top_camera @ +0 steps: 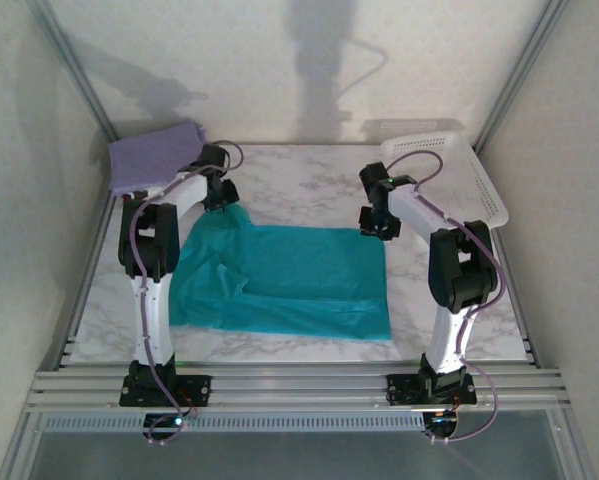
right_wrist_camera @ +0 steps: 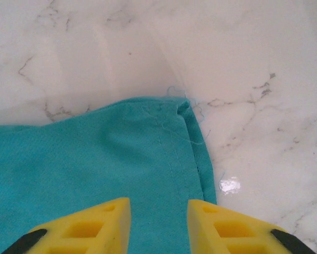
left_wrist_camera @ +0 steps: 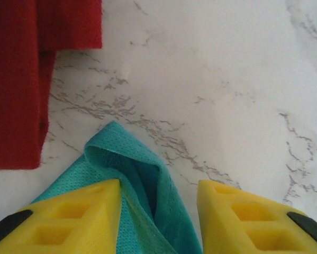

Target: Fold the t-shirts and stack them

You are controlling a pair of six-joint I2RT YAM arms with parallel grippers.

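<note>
The left gripper (left_wrist_camera: 159, 185) is parted astride a bunched corner of the teal t-shirt (left_wrist_camera: 113, 153) spread on the table (left_wrist_camera: 211, 79); the right gripper (right_wrist_camera: 158, 203) is parted over another. The fold could be skewed by an uneven pinch.

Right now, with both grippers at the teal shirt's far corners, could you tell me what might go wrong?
The left gripper straddles only a loose, bunched fold of the teal shirt; closing there may skew the fold. The right gripper sits at the very hem edge, so cloth could slip out. The red shirt lies close to the left gripper and might get dragged.
</note>
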